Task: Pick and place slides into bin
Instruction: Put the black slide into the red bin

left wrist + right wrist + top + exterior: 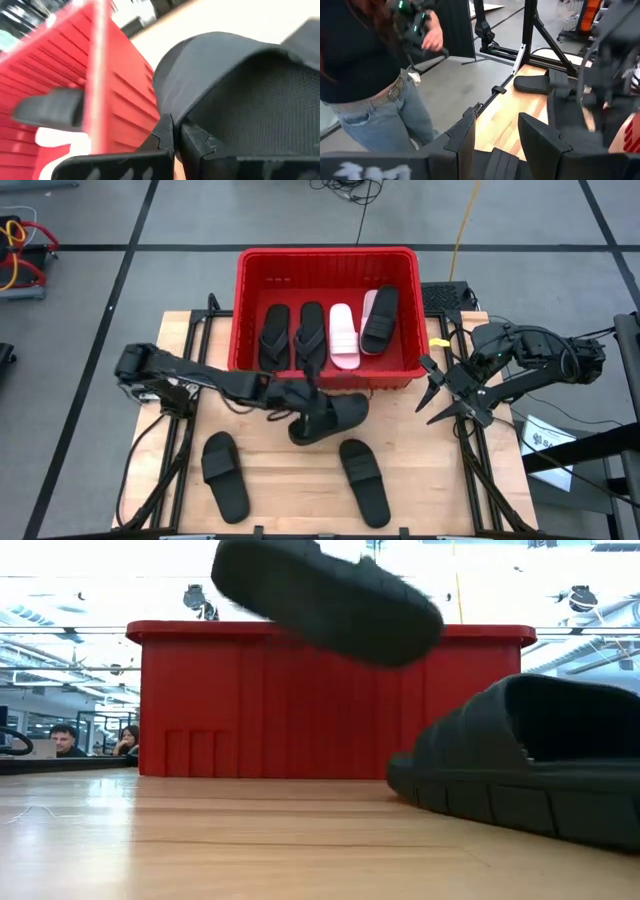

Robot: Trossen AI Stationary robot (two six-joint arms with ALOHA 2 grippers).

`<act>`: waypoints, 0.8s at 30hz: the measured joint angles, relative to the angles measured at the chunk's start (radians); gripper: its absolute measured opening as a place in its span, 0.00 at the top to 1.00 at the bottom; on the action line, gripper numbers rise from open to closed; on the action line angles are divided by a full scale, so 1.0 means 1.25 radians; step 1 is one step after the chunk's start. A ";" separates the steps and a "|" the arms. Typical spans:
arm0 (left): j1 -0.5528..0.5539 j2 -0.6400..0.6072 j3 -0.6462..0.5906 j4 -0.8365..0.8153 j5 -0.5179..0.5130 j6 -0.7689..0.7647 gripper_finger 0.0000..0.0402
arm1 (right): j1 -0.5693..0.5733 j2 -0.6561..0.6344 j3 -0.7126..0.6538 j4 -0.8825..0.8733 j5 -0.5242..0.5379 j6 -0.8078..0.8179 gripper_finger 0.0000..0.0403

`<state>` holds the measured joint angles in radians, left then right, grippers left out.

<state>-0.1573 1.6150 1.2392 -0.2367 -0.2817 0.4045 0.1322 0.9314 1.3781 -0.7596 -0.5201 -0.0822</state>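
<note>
Foam, by the look of it — the black slide (335,416) seemed light and springy, its thick strap the natural place to pinch. The left gripper (312,420) was clamped on it, lifted off the table just in front of the red bin (325,257). The right gripper (440,392) waited beside the bin, fingers parted and empty — two slides lay on the table.

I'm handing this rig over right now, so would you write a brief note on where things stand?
Left gripper: shut on a black slide, lifted just in front of the red bin.
Right gripper: open, empty, waiting right of the bin.
Done: five sandals in the bin, three black, two pink.
Left: drop the held slide in, then the two black slides on the table.
</note>
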 joint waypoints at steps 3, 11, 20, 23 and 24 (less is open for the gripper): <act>-0.001 -0.074 0.000 0.002 -0.002 -0.041 1.00 | 0.000 0.000 0.000 -0.002 0.000 -0.052 0.65; -0.002 -0.199 0.000 0.015 -0.002 -0.127 1.00 | 0.000 0.014 -0.006 0.003 0.167 -0.185 0.65; -0.006 -0.209 0.000 0.091 0.016 -0.148 1.00 | 0.000 0.038 -0.171 0.249 0.385 -0.403 0.64; -0.008 -0.208 0.000 0.089 0.016 -0.168 1.00 | 0.001 0.034 -0.240 0.402 0.431 -0.444 0.59; -0.010 -0.208 0.000 0.089 0.016 -0.175 1.00 | 0.001 0.033 -0.260 0.433 0.442 -0.466 0.57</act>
<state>-0.1693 1.3552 1.2388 -0.1257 -0.2615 0.1853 0.1329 0.9726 1.0537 -0.2179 0.0318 -0.6643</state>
